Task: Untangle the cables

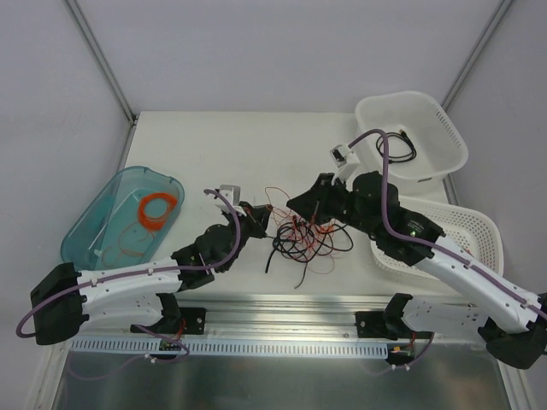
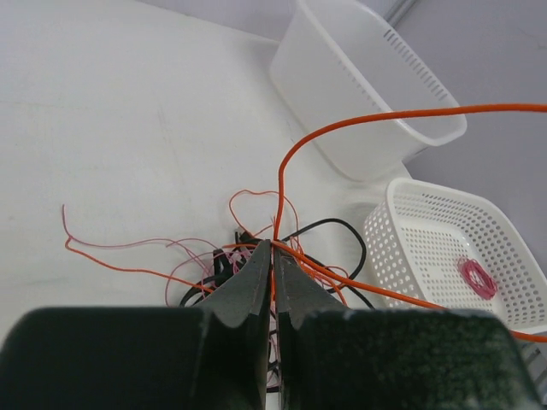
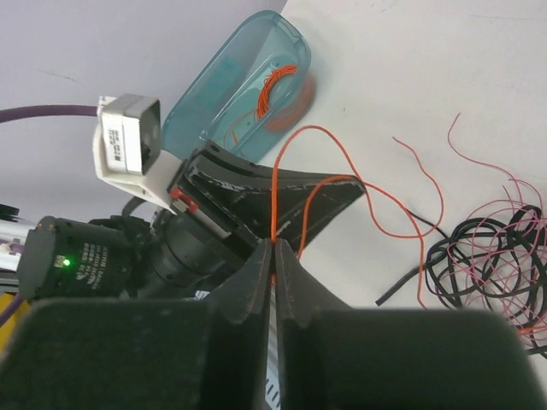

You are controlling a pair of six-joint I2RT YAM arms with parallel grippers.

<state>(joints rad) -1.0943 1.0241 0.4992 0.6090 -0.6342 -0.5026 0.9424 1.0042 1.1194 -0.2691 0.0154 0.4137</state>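
Observation:
The cables [image 1: 305, 239] lie as a loose tangle of thin black, orange and red wires at the table's middle. My left gripper [image 1: 263, 224] sits at the tangle's left edge. In the left wrist view it [image 2: 273, 248] is shut on an orange cable [image 2: 342, 128] that rises from the jaws and arcs off to the right. My right gripper [image 1: 295, 204] hangs high above the tangle's far side. In the right wrist view it [image 3: 273, 246] is shut on an orange cable [image 3: 274, 196], with the tangle [image 3: 491, 252] off to the right.
A blue tray [image 1: 94, 224] at the left holds a wound orange coil [image 1: 158, 209]. A white tub [image 1: 440, 128] at the back right holds a black cable [image 1: 403, 149]. A perforated white basket [image 2: 427, 213] on the right holds a small pink spool [image 2: 476, 278].

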